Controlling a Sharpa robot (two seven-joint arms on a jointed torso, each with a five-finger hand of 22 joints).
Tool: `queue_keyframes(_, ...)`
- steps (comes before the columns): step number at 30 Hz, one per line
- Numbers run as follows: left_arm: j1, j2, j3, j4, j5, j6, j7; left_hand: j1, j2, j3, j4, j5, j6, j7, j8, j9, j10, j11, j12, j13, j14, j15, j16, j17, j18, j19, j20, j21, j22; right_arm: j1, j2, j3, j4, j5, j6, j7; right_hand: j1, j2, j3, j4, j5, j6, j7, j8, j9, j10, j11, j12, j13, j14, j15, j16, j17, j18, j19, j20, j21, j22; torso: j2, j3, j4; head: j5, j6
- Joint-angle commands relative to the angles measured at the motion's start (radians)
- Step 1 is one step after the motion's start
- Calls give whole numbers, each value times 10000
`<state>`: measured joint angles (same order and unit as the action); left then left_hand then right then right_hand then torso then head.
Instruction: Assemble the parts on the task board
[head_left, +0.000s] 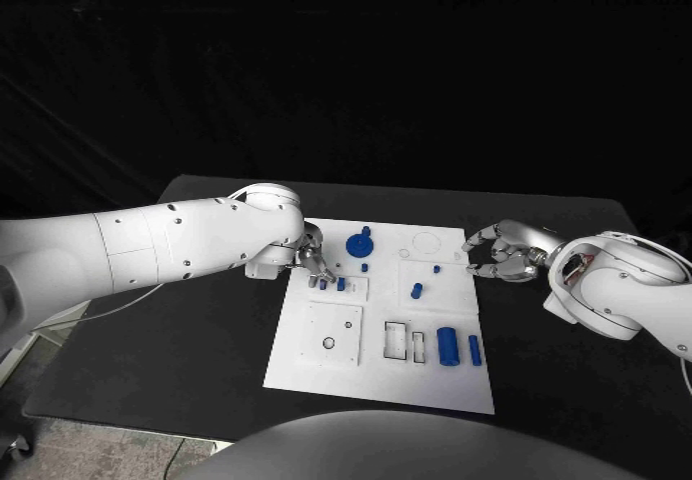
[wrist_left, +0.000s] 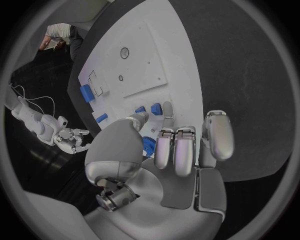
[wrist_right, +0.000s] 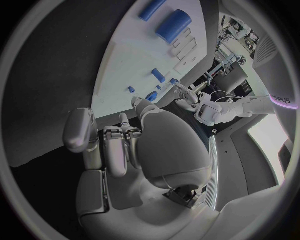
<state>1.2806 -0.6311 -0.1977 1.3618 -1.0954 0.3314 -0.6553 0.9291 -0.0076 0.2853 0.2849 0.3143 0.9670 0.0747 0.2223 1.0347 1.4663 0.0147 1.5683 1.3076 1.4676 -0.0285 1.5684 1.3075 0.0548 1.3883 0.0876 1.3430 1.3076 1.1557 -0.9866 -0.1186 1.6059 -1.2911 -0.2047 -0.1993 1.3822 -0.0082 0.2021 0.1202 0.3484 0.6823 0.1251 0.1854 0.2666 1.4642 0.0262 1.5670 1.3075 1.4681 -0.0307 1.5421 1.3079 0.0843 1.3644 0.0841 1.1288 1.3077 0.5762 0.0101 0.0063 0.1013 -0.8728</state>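
Observation:
The white task board (head_left: 378, 372) lies in the middle of the black table. Blue parts on it: a gear (head_left: 359, 243), short pegs (head_left: 342, 284), a bigger cylinder (head_left: 449, 346) and a slimmer one (head_left: 475, 348). My left hand (head_left: 304, 261) hangs over the board's left edge. Its thumb (wrist_left: 139, 120) and one stretched finger flank a short peg (wrist_left: 155, 108); I cannot tell whether they touch it. My right hand (head_left: 503, 252) hovers at the board's right edge, fingers (wrist_right: 115, 150) curled in, and I see nothing in them.
A raised white plate (head_left: 332, 334) with holes sits on the board's front left, with rectangular slots (head_left: 398, 340) beside it. Two round recesses (head_left: 428, 243) mark the board's far right. Bare black table (head_left: 188, 360) surrounds the board.

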Motion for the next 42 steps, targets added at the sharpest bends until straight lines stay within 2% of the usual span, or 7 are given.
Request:
queue_keyframes(1,-4,-108,4,119,85,-1094,224,177,65,-146,27,184,85,-26,196,172,1045,-13,25,2632,1032,6,24,2633,41,72,-9,110,1857,-5,6,0,-5,-35,70,-2,32,41,38,6,44,66,12,-48,-14,1066,81,38,2633,861,62,-33,2447,124,-84,9,-61,1345,6,-1,-6,-11,2)
queue_keyframes(4,-3,-243,10,213,85,-1551,292,409,122,-301,32,564,164,-113,559,470,1045,-96,25,2632,1032,-53,24,2633,24,149,-71,204,1884,-5,3,0,-8,-35,69,2,23,51,57,9,47,63,17,-52,-21,1066,84,38,2633,855,63,-45,2440,129,-95,9,-89,1338,0,3,-4,-20,2)
queue_keyframes(8,-2,-420,20,365,84,-1913,342,431,123,-377,37,613,192,-134,661,544,1045,-117,25,2632,1032,-69,24,2633,17,169,-88,229,1891,-5,1,0,-12,-35,59,7,23,51,57,9,47,63,17,-52,-21,1066,84,38,2633,855,63,-45,2440,129,-95,9,-89,1338,-4,10,-17,-15,2)
queue_keyframes(16,-1,-741,21,773,93,-2210,451,516,156,-482,31,749,284,-198,862,675,1045,-166,25,2632,1032,-108,24,2633,16,178,-124,241,1892,-5,-1,0,-21,-27,63,20,18,54,64,11,49,65,19,-52,-23,1066,86,38,2633,847,64,-59,2432,133,-105,10,-110,1332,-5,5,-6,-36,2)
queue_keyframes(23,-6,-992,5,1120,136,-2028,344,905,3,-608,-79,1057,249,-263,992,756,1045,-232,25,2632,1032,-171,24,2633,24,157,-186,217,1881,-9,-6,0,-29,-13,67,28,17,54,65,11,50,65,19,-52,-24,1066,86,38,2633,842,65,-70,2426,138,-116,10,-135,1325,-6,1,-3,-51,2)
queue_keyframes(31,-83,-1150,-12,1358,23,-1928,269,1060,-47,-638,-124,1094,190,-262,962,730,1045,-235,25,2632,1032,-178,24,2633,24,151,-198,212,1879,-24,-6,0,-44,-6,69,28,17,54,65,11,50,65,19,-52,-24,1066,86,38,2633,842,65,-70,2426,138,-116,10,-135,1325,-13,2,1,-29,2)
queue_keyframes(42,-168,-1137,-16,1423,-34,-1891,238,1062,-58,-659,-109,1089,189,-254,960,724,1045,-233,25,2632,1032,-179,24,2633,27,140,-199,199,1874,-36,-1,0,-46,-4,74,23,7,53,75,13,52,69,23,-51,-28,1066,90,38,2633,840,67,-73,2424,138,-118,11,-141,1324,11,6,-13,-16,2)
